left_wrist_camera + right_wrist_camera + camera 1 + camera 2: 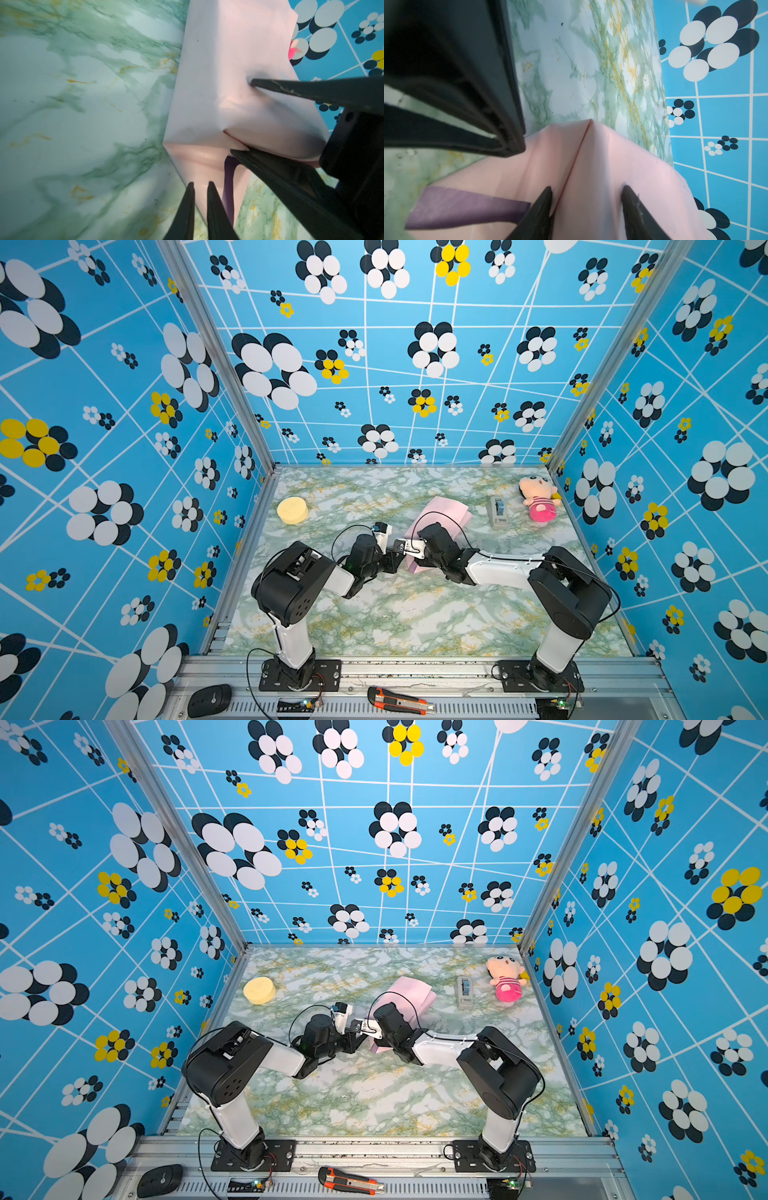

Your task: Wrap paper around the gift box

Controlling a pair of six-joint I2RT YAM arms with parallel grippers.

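The paper [440, 510] [409, 990] lies folded over a boxy shape mid-table, pale pink side out [228, 62] [612, 166]. A lilac-purple strip [467, 205] shows at its near end. The gift box is hidden under the paper. My left gripper [201, 184] [400, 562] is shut to a narrow slit, its tips against the near end flap. It also shows in the right wrist view as the left gripper [517, 150]. My right gripper [586, 188] [409, 551] is open. Its fingers straddle a folded ridge of paper, one on top and one at the flap edge, as the right gripper [242, 116] shows.
A grey tape dispenser [498, 512] stands right of the paper, and a plush doll [538, 497] lies at the back right. A round yellow sponge [292, 510] sits at the back left. A utility knife [399, 700] lies on the front rail. Walls enclose three sides.
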